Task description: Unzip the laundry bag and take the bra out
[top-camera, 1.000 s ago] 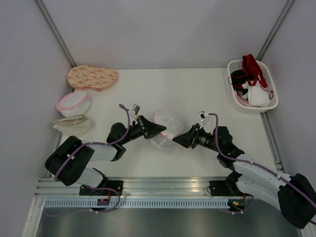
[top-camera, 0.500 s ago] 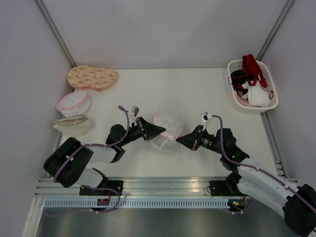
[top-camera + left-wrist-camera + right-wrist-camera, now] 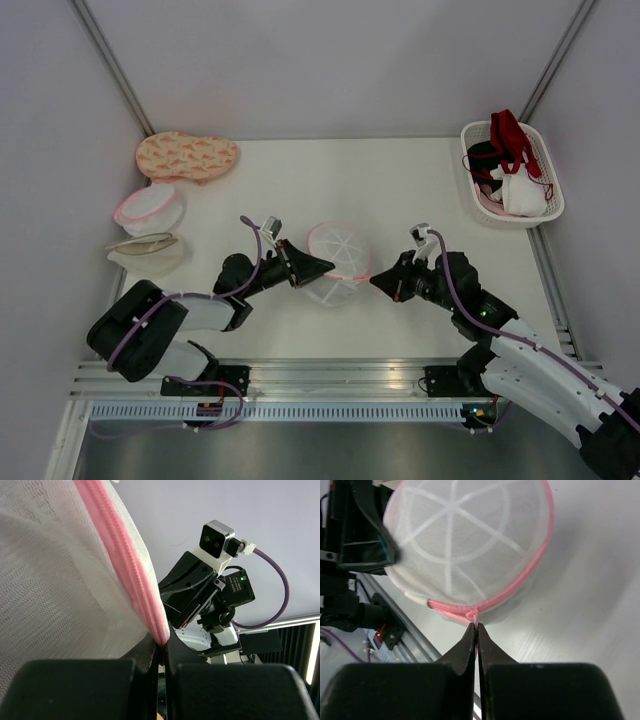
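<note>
The bag [image 3: 338,256] sits mid-table between the 2 arms, its white mesh dome tilted. The left gripper [image 3: 161,651] is pinched tight on the bag's pink zipper rim [image 3: 126,566]. The right gripper [image 3: 476,631] is closed to a slit, holding the zipper pull [image 3: 473,614] at the bag's lower edge.

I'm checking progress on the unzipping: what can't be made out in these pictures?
Bra: unseen in every view; white mesh of the laundry bag veils its contents.
Zipper gap: right wrist view, the right claw pinches the pull; the dome hides the far rim.
Left wrist view: frame edges cut off the bag beyond the left claw.
Contents of the basket: top view, too small, tangled.
</note>
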`<state>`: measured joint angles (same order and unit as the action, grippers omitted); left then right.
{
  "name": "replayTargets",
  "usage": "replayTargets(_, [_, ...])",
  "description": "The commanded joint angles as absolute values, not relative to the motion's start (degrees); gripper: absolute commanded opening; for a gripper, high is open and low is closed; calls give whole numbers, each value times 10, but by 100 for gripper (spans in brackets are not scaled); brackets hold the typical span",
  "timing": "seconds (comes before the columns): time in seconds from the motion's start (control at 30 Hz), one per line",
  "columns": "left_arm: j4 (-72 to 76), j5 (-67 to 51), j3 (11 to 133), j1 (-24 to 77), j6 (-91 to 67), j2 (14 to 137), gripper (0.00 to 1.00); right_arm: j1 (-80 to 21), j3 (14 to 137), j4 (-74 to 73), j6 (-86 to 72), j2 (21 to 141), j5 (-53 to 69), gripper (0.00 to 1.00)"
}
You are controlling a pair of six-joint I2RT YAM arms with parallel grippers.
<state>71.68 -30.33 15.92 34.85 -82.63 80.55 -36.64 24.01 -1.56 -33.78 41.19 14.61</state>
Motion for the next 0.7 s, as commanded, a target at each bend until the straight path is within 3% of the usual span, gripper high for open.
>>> replayTargets(0.0, [952, -330, 155, 334, -833, 778, 2, -359, 272, -169, -281, 417, 5, 1])
replayTargets(0.3, [952, -383, 163, 327, -835, 776, 2, -359, 304, -197, -294, 482, -79, 1])
replayTargets(0.47, [952, -400, 169, 324, -835, 777, 2, -359, 296, -132, -294, 475, -2, 3])
replayTargets(0.57, [952, -399, 167, 323, -835, 778, 2, -359, 273, -71, -301, 446, 110, 30])
replayTargets(0.6, [952, -399, 167, 323, -836, 777, 2, -359, 267, -58, -307, 440, 128, 43])
replayTargets(0.67, [952, -398, 168, 323, -835, 777, 2, -358, 247, -17, -325, 421, 169, 49])
